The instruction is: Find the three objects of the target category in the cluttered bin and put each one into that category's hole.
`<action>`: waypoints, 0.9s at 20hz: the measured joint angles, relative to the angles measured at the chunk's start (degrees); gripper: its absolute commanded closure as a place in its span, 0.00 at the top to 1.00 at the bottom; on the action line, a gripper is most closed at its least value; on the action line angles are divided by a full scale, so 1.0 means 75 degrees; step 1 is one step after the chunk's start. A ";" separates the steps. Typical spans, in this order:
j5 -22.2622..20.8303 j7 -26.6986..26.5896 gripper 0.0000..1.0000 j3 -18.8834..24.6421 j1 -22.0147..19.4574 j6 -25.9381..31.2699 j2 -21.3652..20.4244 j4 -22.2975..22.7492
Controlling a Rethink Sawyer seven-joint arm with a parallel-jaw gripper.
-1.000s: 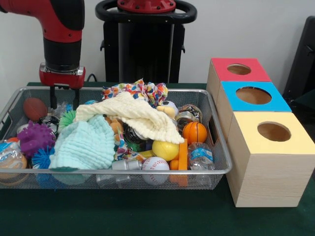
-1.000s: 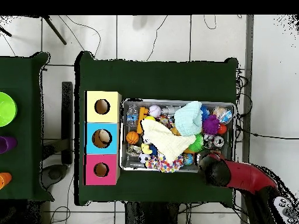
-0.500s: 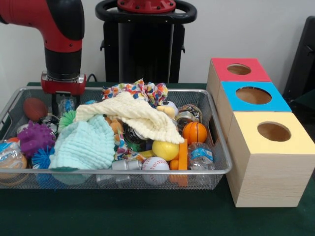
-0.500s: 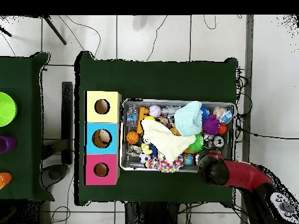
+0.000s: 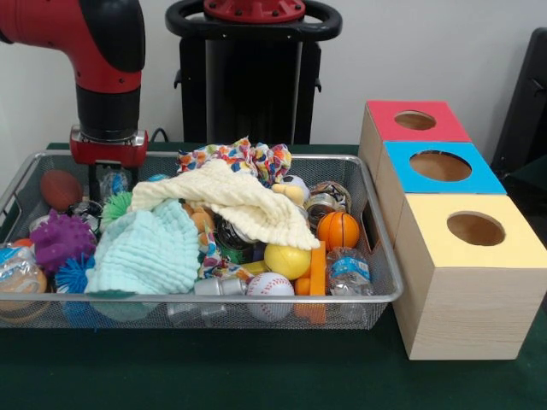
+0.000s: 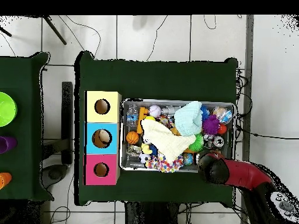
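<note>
A wire mesh bin (image 5: 380, 256) holds a heap of mixed things. In the front view my gripper (image 5: 110, 190) hangs at the bin's far left corner. Its fingers (image 5: 92, 181) stand open on either side of a clear crinkly packet (image 5: 112, 183). A brown football (image 5: 61, 189) lies just left of it, and a purple spiky ball (image 5: 60, 239) sits in front. A cream cloth (image 5: 239, 201) and a mint cloth (image 5: 149, 248) cover the middle. An orange basketball (image 5: 338, 229), a yellow ball (image 5: 287, 260) and a baseball (image 5: 270, 284) lie at the right. From overhead the arm's end (image 6: 211, 168) hides the gripper.
Three wooden boxes with round holes stand right of the bin: red top (image 5: 415, 120), blue top (image 5: 440, 165), yellow top (image 5: 475, 228). Cans (image 5: 323, 205), a small water bottle (image 5: 349, 271) and a patterned cloth (image 5: 248, 158) add to the clutter. Overhead, the bin (image 6: 232, 106) sits beside the boxes (image 6: 101, 138).
The gripper has come down into the bin's far left corner, its fingers now around the clear packet. Nothing in the bin has shifted.
</note>
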 measured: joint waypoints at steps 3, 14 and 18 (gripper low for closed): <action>0.0002 0.0000 1.00 -0.0002 0.0000 0.0006 0.0004 -0.0007; -0.0021 0.0000 0.00 0.0007 0.0019 0.0051 0.0010 -0.0044; -0.0038 0.0000 0.00 0.0011 0.0030 0.0053 0.0018 -0.0066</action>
